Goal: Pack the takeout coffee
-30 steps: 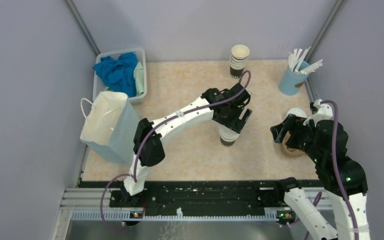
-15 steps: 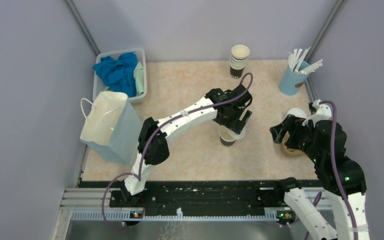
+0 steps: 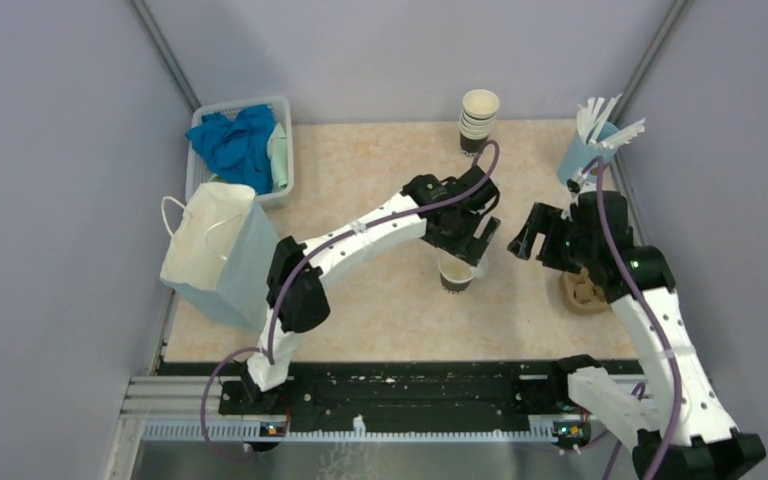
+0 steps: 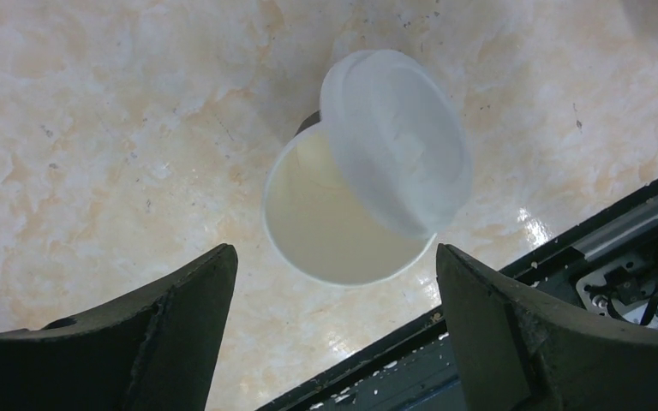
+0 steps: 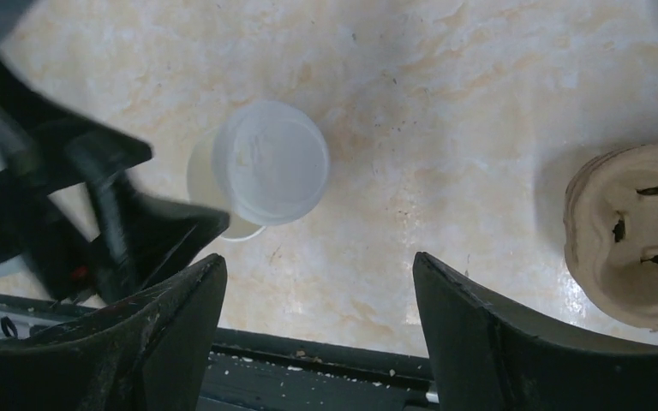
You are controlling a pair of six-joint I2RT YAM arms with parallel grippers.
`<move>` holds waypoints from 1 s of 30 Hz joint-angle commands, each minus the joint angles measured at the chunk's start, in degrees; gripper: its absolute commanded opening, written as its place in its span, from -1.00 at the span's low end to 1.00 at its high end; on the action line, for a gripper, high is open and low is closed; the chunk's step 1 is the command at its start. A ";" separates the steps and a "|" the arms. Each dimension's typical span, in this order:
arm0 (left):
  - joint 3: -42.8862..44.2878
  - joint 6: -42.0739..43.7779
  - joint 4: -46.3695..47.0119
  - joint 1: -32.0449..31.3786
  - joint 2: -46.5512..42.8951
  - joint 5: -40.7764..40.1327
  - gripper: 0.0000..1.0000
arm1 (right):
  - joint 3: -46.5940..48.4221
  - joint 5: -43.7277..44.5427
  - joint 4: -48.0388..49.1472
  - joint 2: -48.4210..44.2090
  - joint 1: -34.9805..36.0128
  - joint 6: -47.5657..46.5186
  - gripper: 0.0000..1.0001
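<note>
Right gripper point(image 3: 525, 238), spread wide, has swung in toward the coffee cup point(image 4: 326, 231) on the worktop point(image 3: 360, 170), whose lid point(image 4: 398, 154) sits crooked under the spread left gripper point(image 3: 470, 248), not pushed on yet.

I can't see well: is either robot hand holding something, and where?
Nothing is held: left gripper and right gripper are open; the cup stands free, lid askew.

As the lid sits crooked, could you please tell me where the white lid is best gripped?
Probably grip the white lid by its rim from above, on the side toward the right gripper: it lies askew, off-centre on the cup, overhanging there.
</note>
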 commanded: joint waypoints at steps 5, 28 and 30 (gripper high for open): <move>-8.25 -1.00 4.39 2.25 -16.07 3.95 0.97 | -2.05 -13.53 7.85 7.99 -9.03 0.23 0.60; -24.32 -0.79 14.17 9.91 -25.70 17.83 0.93 | -1.64 8.51 14.89 37.30 -11.03 -8.32 -0.17; -24.88 -0.49 14.54 10.55 -26.13 18.52 0.93 | -1.02 7.24 16.13 39.99 -11.11 -8.97 -0.23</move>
